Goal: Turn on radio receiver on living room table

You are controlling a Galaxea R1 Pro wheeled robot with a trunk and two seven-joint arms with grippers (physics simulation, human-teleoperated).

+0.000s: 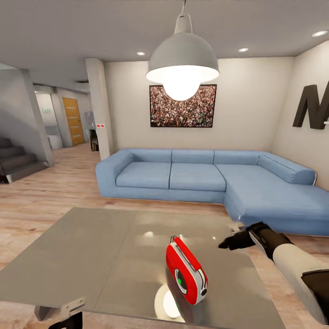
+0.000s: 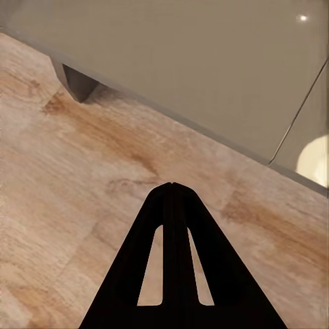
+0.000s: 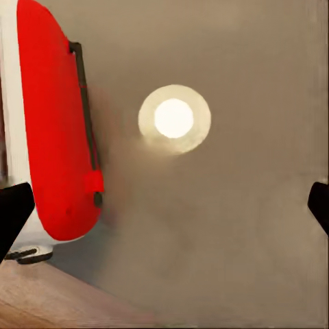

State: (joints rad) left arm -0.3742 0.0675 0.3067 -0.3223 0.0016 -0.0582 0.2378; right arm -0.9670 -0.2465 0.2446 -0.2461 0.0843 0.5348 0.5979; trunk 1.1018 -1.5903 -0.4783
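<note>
The radio receiver (image 1: 187,270) stands upright near the front edge of the bench (image 1: 91,246), a low rectangular coffee table with a glossy grey-brown top that mirrors the lamp as a bright round spot just in front of the radio. Its red rounded shell has white trim, a handle along the top and a round dial on the face, which is turned toward the near left.

Behind the bench runs a long light-blue L-shaped sofa (image 1: 205,176) against a beige wall, with a crowd picture (image 1: 183,106) above it and a large black letter (image 1: 315,107) on the right wall. A grey dome pendant lamp (image 1: 183,59) hangs in front of the picture and hides part of it. To the left lie a staircase (image 1: 16,157) and a wooden door (image 1: 73,121); the floor (image 1: 41,196) is pale wood plank.

The right gripper (image 1: 227,244) hovers above the bench's right side, near the radio but apart from it, with nothing between them. Its wrist view gives what the head view cannot — the fingertips (image 3: 12,212) stand far apart at opposite edges, so it is spread wide, with the radio's red back (image 3: 58,130) beside one fingertip.

The left gripper (image 2: 173,186) is pressed together to a single black point, over the floor just off the bench's edge, near a short grey leg (image 2: 79,81).
</note>
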